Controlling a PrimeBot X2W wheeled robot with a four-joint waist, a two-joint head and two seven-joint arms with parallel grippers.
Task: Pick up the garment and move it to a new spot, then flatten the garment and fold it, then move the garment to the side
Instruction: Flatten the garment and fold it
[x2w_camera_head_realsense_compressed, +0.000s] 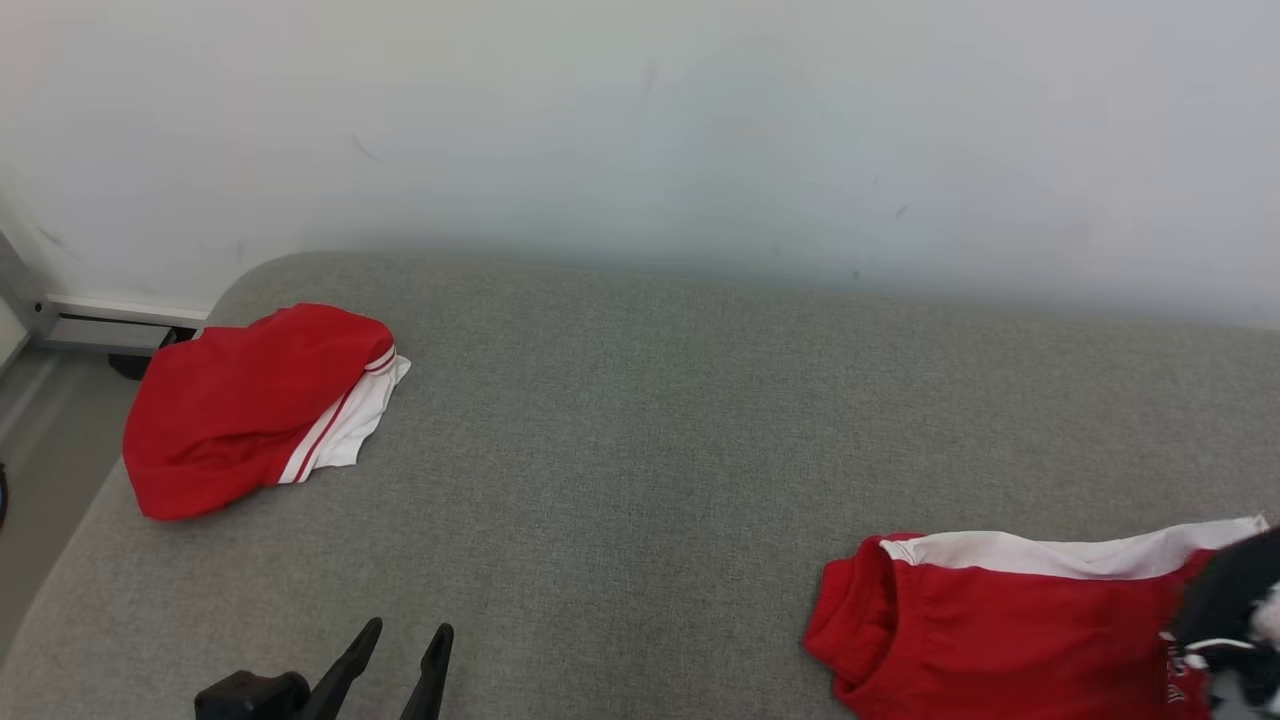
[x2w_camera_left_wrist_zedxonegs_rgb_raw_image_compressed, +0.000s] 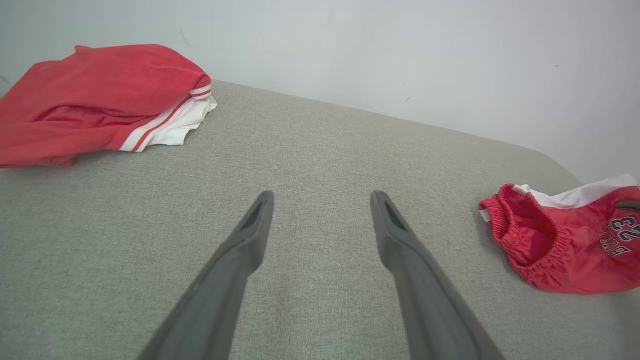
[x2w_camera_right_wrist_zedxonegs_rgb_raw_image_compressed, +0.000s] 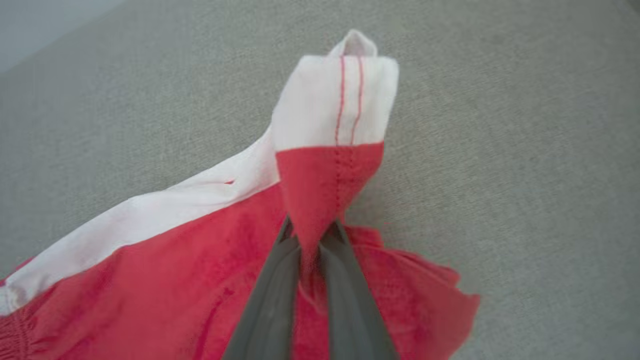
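1. Head view: the red shorts (x2w_camera_head_realsense_compressed: 1000, 640), thin fabric with a white side stripe, lie at the lower right of the broad grey woven cushion (x2w_camera_head_realsense_compressed: 640, 450) and are cut off by the bottom and right edges. Their long axis runs side to side, with the gathered elastic waistband pointing to our left and the white stripe along the far edge. Well apart, at the cushion's far left, a second red garment (x2w_camera_head_realsense_compressed: 240, 410) with white trim lies loosely bunched. Our left gripper (x2w_camera_head_realsense_compressed: 408, 630) shows at the lower left over bare cushion, its dark fingers a little apart. A plain white wall (x2w_camera_head_realsense_compressed: 640, 120) rises behind.
2. Left wrist view: the left gripper (x2w_camera_left_wrist_zedxonegs_rgb_raw_image_compressed: 322, 197) has its fingers spread wide with nothing between them, above the cushion (x2w_camera_left_wrist_zedxonegs_rgb_raw_image_compressed: 320, 150). The red shorts (x2w_camera_left_wrist_zedxonegs_rgb_raw_image_compressed: 565, 250) lie at the right, their open waistband facing the gripper and a printed 23 by the edge. The second red garment (x2w_camera_left_wrist_zedxonegs_rgb_raw_image_compressed: 90, 100) lies at the upper left.
3. Right wrist view: the right gripper (x2w_camera_right_wrist_zedxonegs_rgb_raw_image_compressed: 312, 235) has its fingers pressed together on a fold of the red shorts (x2w_camera_right_wrist_zedxonegs_rgb_raw_image_compressed: 150, 280). The pinched corner, with a white band and red stitching, points up the view past the fingertips. The stripe trails to the lower left over the cushion (x2w_camera_right_wrist_zedxonegs_rgb_raw_image_compressed: 500, 150).
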